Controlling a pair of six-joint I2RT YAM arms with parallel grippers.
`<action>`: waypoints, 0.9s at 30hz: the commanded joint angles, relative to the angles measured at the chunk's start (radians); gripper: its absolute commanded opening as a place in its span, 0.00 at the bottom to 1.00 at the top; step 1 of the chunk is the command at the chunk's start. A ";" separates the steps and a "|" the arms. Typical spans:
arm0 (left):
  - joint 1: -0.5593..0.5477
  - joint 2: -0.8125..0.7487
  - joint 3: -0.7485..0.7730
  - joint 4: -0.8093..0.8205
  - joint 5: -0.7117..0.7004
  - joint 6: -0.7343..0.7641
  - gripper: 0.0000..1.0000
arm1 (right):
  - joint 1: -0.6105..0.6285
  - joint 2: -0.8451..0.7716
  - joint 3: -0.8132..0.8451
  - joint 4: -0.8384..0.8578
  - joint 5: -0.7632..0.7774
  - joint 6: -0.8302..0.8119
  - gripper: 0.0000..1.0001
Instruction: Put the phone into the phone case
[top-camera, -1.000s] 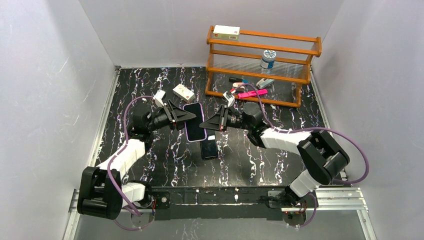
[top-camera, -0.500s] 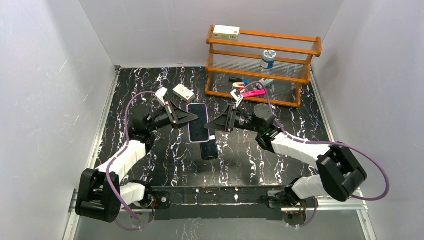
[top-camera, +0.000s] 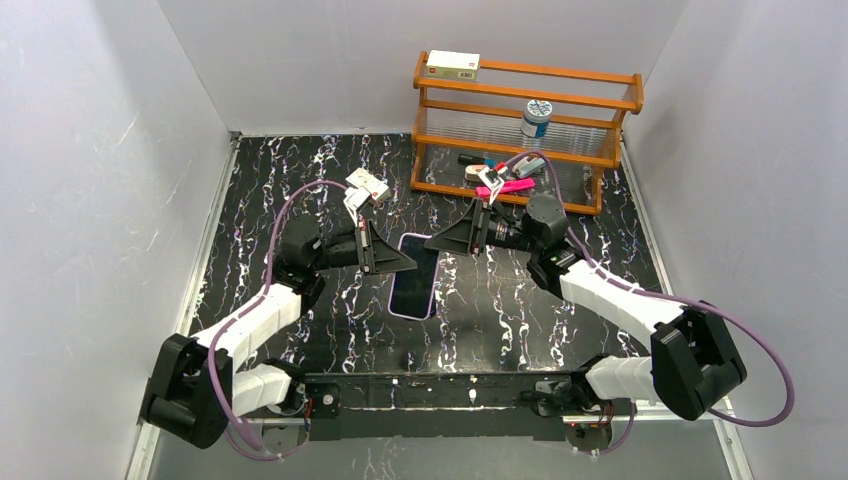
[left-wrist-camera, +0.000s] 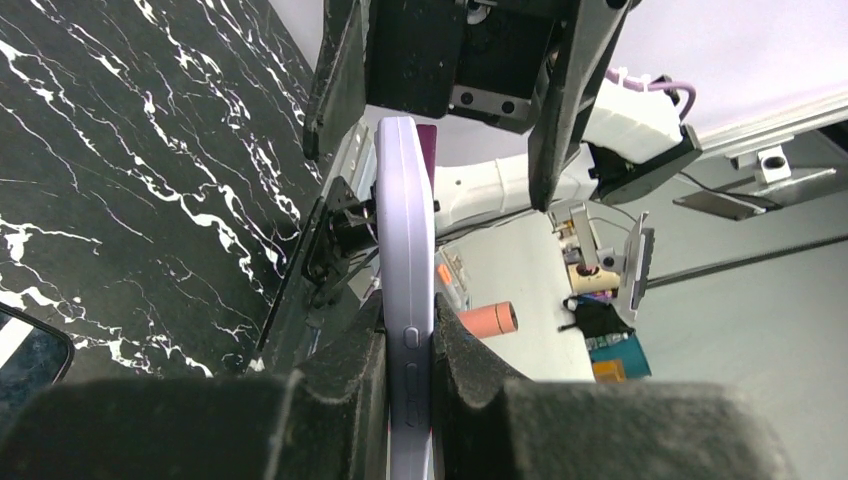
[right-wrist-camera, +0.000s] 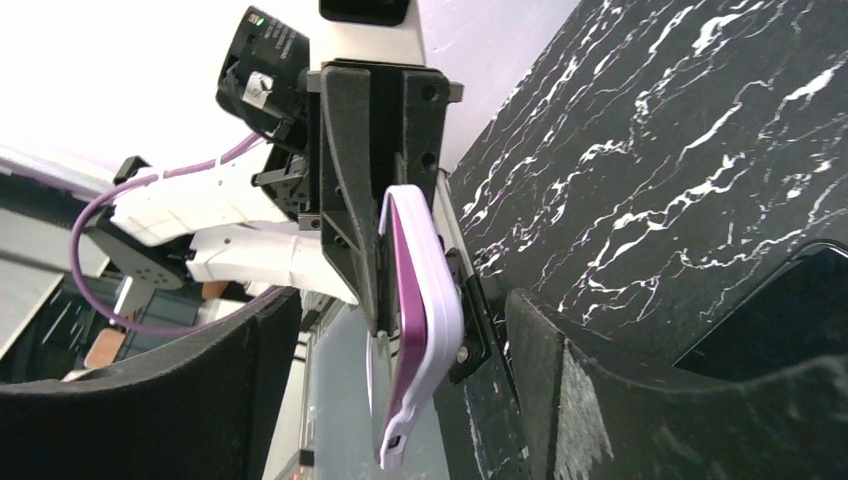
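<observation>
Marbled black tabletop (top-camera: 290, 170); left jaws pinch the rounded lavender phone case (left-wrist-camera: 404, 250); right jaws spread.

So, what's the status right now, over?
Left gripper shut on phone case. Right gripper open beside it. Phone is in the case, another lies on table. No obstruction seen.

Phone case (left-wrist-camera: 405, 250) is showing pale lavender outside, deeper purple inside. Table (top-camera: 300, 170) is rocking black with white marble veining. Wooden rack (top-camera: 530, 72) at 1 o'clock is looking orange, holding a hot-pink item (top-camera: 505, 187).
</observation>
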 joint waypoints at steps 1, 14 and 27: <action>-0.011 -0.001 0.043 0.044 0.052 0.035 0.00 | -0.003 0.020 0.072 0.031 -0.098 -0.026 0.78; -0.007 0.064 0.126 -0.573 -0.127 0.399 0.00 | -0.007 -0.117 0.100 -0.175 0.040 -0.102 0.01; -0.007 -0.004 0.148 -0.577 -0.206 0.337 0.00 | -0.008 -0.129 -0.008 -0.070 0.061 0.035 0.43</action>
